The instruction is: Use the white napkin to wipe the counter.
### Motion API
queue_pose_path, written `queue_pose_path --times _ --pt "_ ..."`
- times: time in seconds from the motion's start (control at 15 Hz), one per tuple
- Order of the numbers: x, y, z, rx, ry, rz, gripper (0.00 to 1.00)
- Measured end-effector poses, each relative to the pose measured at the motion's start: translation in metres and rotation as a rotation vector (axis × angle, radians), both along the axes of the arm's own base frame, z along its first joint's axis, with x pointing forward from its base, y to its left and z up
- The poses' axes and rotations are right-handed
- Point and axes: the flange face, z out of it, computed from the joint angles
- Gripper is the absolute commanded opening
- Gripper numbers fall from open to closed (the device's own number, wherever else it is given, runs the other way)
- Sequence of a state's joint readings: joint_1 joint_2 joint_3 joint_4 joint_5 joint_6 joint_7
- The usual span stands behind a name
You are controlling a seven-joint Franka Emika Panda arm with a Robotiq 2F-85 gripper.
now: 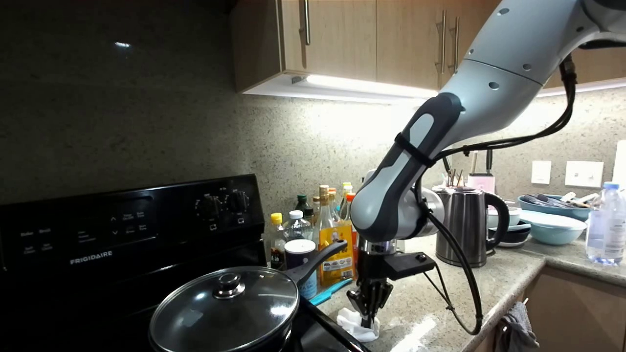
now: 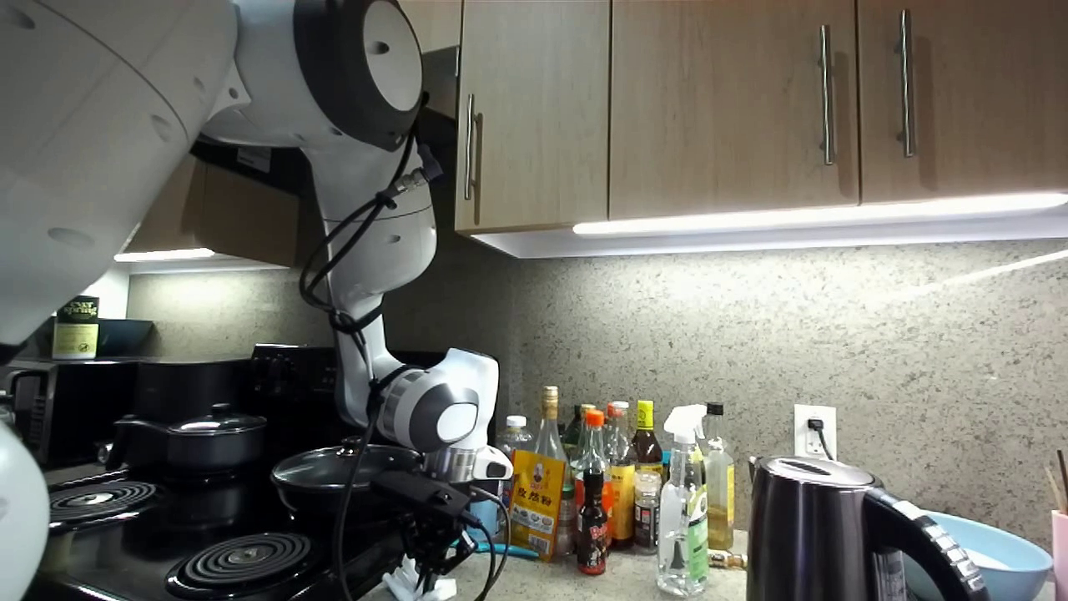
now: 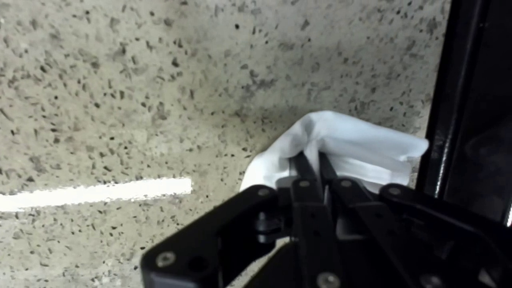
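The crumpled white napkin (image 3: 360, 136) rests on the speckled beige-grey counter (image 3: 120, 100), close to the black stove edge. A fold of it is pinched between the dark fingers of my gripper (image 3: 311, 158), which is shut and points downward. In both exterior views the napkin (image 1: 348, 323) (image 2: 402, 582) bunches around the fingertips at counter level. Its underside is hidden. A bright strip of reflected light lies on the counter in the wrist view.
Beside the napkin is the stove (image 3: 476, 100), bearing a lidded pan (image 1: 215, 313) whose handle points toward the bottles. A teal utensil (image 1: 332, 292), a yellow packet (image 2: 534, 501), several bottles and a spray bottle (image 2: 684, 517) stand behind. A steel kettle (image 1: 459, 230) is farther along.
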State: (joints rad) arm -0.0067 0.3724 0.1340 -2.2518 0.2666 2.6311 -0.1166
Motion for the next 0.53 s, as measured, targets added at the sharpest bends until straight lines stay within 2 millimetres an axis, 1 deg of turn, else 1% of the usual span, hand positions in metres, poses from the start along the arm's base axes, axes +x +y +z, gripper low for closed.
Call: queue_pose_path --times 0.33,0.4,0.53 --pt "-0.0026 0.0051 -0.0043 -0.001 0.007 0.009 0.68" --pt "-0.0036 0.0051 -0.0056 -0.002 0.008 0.008 0.76" --pt "-0.0054 0.0015 -0.0077 -0.005 0.011 -0.002 0.87"
